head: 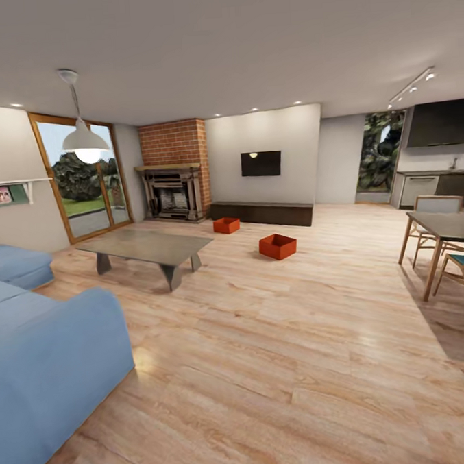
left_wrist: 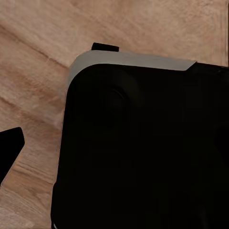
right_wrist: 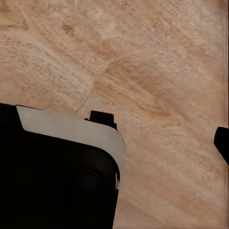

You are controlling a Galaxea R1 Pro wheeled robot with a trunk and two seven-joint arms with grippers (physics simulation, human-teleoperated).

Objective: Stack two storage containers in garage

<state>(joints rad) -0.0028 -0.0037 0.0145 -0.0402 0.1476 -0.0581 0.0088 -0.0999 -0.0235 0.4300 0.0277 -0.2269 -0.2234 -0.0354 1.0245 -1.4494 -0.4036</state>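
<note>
Both wrist views look straight down at pale wood planks, each with a large black body with a pale grey rim, seemingly part of the robot, taking up much of the picture. In the left wrist view a dark pointed tip (left_wrist: 10, 145) pokes in at one edge, and in the right wrist view a similar dark tip (right_wrist: 222, 144) shows at the border; these may be finger ends, but how far either pincer is open, or whether it has hold of anything, I cannot tell. From the head view the living room stretches ahead over a wood-plank floor (head: 281, 366). The two storage containers sit on that floor, well apart from the robot: the nearer container (head: 277, 246) is out in the open floor, tilted at an angle to the view, and its inside looks empty; the farther container (head: 226, 225) rests just in front of a long dark low cabinet (head: 262, 214) under the black wall TV (head: 261, 163), and its contents cannot be made out. A grey coffee table (head: 147, 248) stands to their left, a blue sofa (head: 47, 346) is at the near left, and a brick fireplace (head: 174, 184) is at the back.
</note>
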